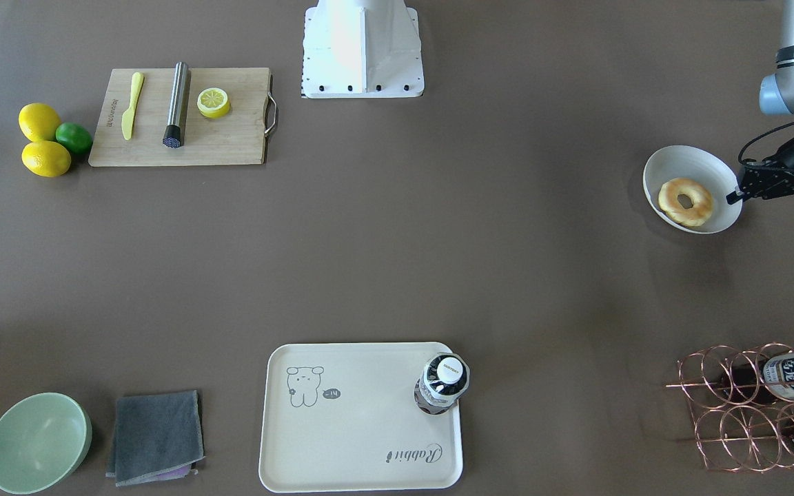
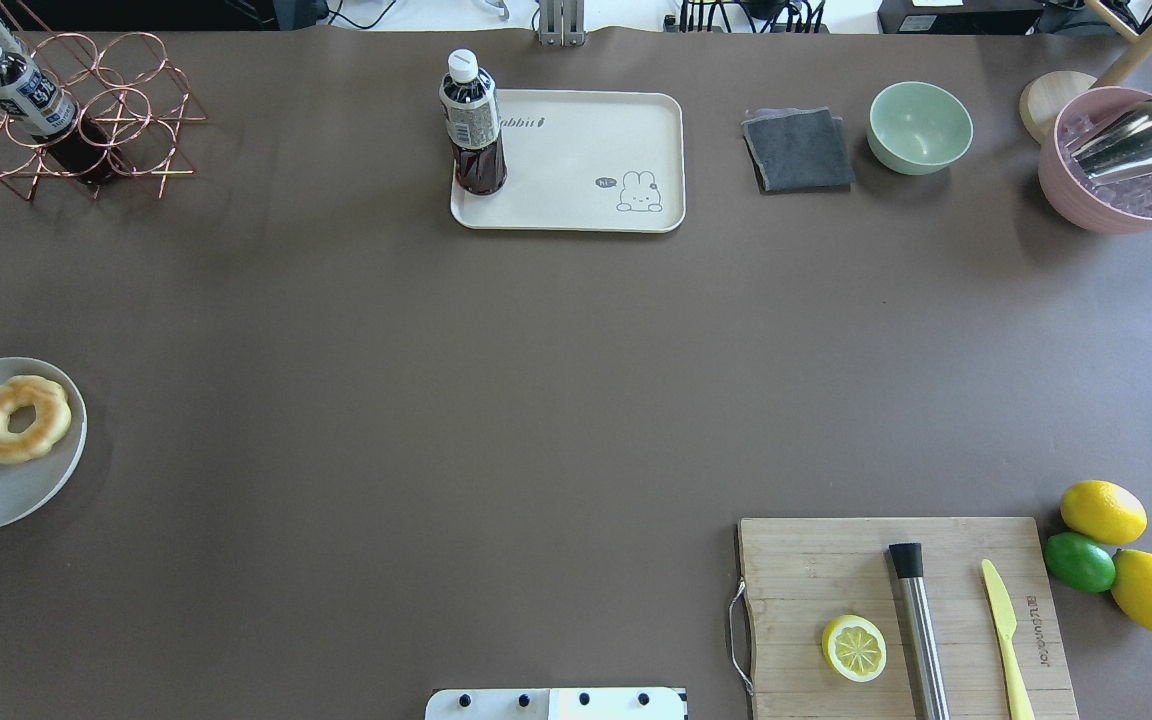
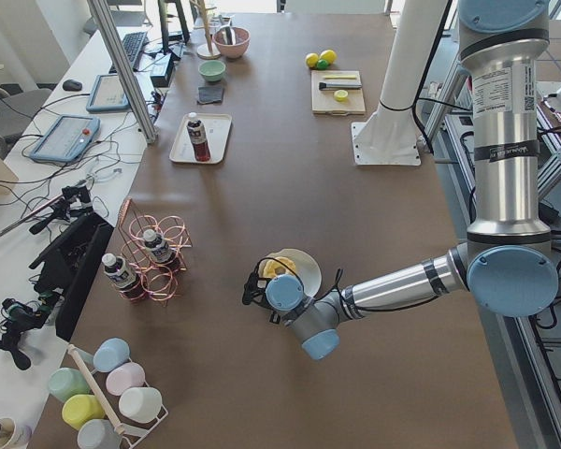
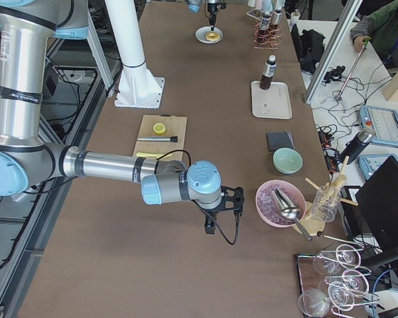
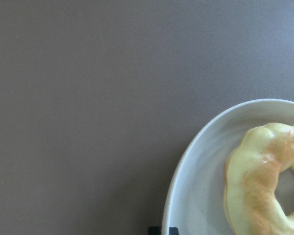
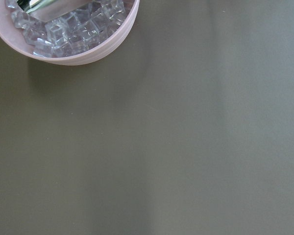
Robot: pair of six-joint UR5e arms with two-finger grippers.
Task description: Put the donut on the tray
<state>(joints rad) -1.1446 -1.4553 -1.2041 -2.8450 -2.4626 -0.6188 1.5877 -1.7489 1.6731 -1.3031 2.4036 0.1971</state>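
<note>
We see the donut [image 1: 685,202] lying in the white bowl [image 1: 686,162], far from the tray [image 1: 362,441]. Our left gripper [image 1: 736,197] hangs by the bowl's rim; it is nearly closed.

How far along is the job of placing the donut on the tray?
Done: nothing yet. The golden-yellow ring donut lies in the round white shallow bowl. In hand: the left gripper hangs at the bowl's rim beside the donut, not holding it. Left: grasp, carry and set it on the cream rectangular tray, where a dark drink bottle stands in one corner.
</note>
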